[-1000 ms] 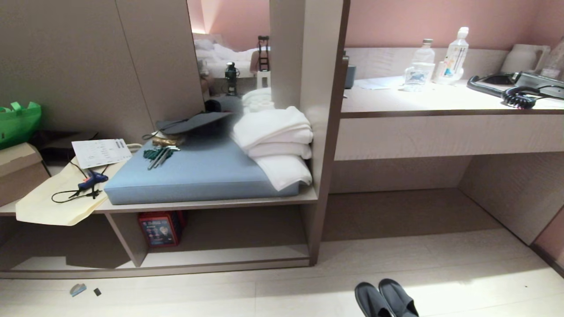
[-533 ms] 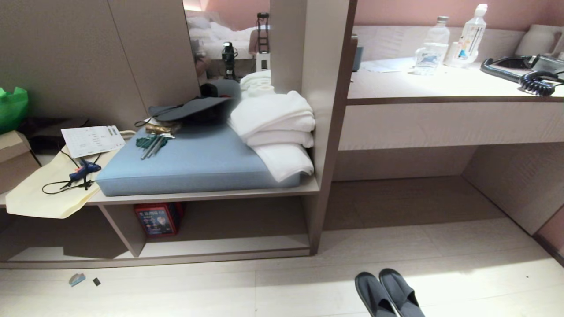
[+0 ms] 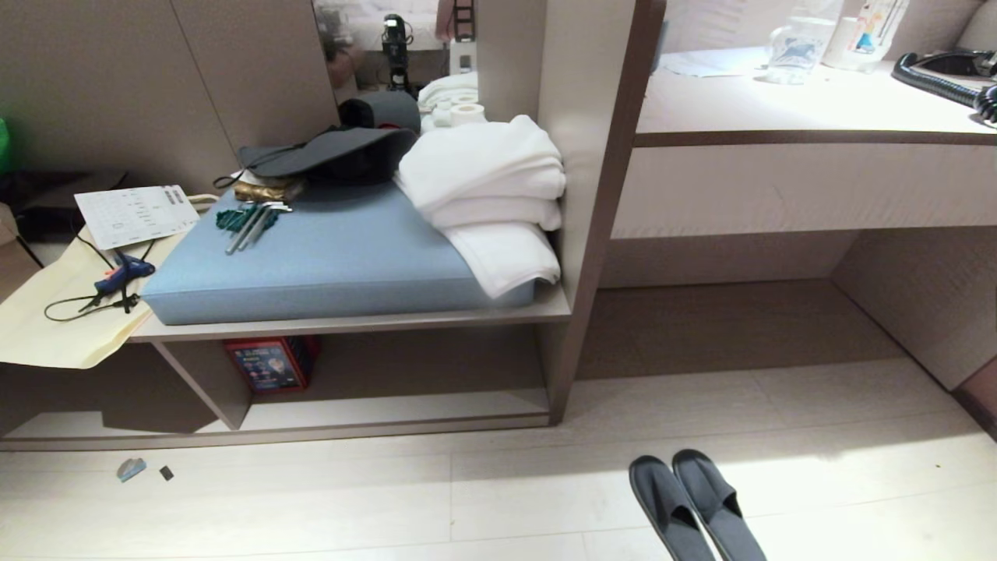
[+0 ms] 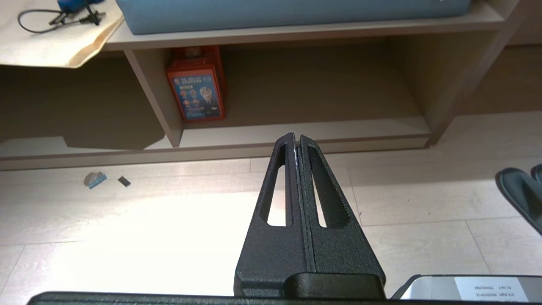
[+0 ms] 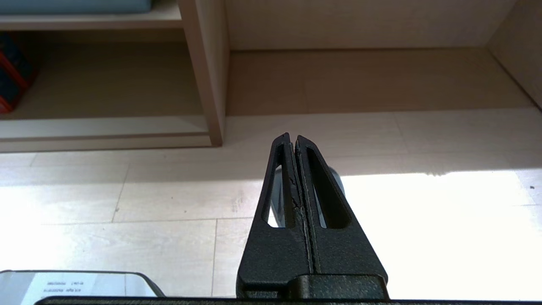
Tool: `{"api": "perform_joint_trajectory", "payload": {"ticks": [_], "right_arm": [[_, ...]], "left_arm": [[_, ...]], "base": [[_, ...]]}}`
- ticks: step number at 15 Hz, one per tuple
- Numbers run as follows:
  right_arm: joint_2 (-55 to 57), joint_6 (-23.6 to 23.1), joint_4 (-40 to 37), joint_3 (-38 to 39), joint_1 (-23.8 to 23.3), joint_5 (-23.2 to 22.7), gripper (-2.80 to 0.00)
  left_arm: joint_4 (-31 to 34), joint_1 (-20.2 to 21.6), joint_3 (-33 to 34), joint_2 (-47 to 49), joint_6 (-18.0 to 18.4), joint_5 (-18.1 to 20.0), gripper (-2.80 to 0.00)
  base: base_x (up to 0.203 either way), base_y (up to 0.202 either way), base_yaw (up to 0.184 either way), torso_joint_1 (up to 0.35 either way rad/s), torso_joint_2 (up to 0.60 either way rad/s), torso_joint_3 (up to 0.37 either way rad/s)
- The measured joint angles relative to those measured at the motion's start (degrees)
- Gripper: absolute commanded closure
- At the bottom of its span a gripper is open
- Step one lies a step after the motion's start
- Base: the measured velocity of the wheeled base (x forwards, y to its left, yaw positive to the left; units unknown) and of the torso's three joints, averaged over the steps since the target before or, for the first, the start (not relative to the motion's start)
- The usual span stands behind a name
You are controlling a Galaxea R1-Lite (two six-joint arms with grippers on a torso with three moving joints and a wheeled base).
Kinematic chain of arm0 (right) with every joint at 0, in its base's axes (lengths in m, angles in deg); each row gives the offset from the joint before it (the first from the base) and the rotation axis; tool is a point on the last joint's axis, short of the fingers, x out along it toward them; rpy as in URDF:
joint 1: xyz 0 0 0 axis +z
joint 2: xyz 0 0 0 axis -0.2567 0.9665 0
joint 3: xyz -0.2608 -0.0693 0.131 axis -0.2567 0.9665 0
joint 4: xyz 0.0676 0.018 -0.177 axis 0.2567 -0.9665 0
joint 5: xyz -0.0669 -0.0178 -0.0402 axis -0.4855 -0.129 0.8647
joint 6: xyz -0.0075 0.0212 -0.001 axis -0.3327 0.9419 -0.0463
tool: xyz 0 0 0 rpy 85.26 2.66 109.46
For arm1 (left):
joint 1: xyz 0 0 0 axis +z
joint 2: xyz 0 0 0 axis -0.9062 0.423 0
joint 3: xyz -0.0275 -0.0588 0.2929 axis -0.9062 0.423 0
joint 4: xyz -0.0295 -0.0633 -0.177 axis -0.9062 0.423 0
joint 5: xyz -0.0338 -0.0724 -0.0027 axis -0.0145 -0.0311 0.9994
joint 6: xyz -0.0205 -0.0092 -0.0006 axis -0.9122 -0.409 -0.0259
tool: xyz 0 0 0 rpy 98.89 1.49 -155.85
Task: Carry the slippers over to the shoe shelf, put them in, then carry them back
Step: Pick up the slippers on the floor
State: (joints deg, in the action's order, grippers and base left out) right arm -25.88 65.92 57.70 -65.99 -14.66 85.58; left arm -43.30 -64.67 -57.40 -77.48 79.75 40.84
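The 2 slippers (image 3: 692, 502) lie paired on the floor, untouched; left gripper (image 4: 295, 137) and right gripper (image 5: 293, 137) hang pressed together, empty, likely awaiting pickup.

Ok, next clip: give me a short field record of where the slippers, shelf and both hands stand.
slippers: pair side by side on the floor, untouched
shelf: low cubby beyond them, left; red box inside
left hand: shut, empty, above the floor
right hand: shut, empty, slipper toe just behind it
step: pickup not begun

Slippers (image 3: 693, 506) side by side on floor (image 3: 311, 506); shoe shelf (image 3: 374, 425) behind, leftward.
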Motion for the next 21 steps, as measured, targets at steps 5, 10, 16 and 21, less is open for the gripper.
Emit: {"api": "perform_joint_trajectory", "payload": {"ticks": [5, 10, 16, 21], "right_arm": [[0.00, 0.00, 0.02, 0.00, -0.04, -0.02, 0.00], [0.00, -0.09, 0.02, 0.00, -0.04, 0.00, 0.00], [0.00, -0.07, 0.04, 0.00, -0.06, 0.00, 0.00], [0.00, -0.07, 0.03, 0.00, -0.06, 0.00, 0.00]], "left_arm": [[0.00, 0.02, 0.00, 0.00, 0.00, 0.00, 0.00], [0.00, 0.02, 0.00, 0.00, 0.00, 0.02, 0.00], [0.00, 0.02, 0.00, 0.00, 0.02, 0.00, 0.00], [0.00, 0.02, 0.00, 0.00, 0.00, 0.02, 0.00]], "base": [[0.000, 0.000, 0.000, 0.004, 0.00, -0.197], [0.000, 0.000, 0.000, 0.003, 0.00, -0.197], [0.000, 0.000, 0.000, 0.004, 0.00, -0.198], [0.000, 0.000, 0.000, 0.000, 0.00, -0.201]]}}
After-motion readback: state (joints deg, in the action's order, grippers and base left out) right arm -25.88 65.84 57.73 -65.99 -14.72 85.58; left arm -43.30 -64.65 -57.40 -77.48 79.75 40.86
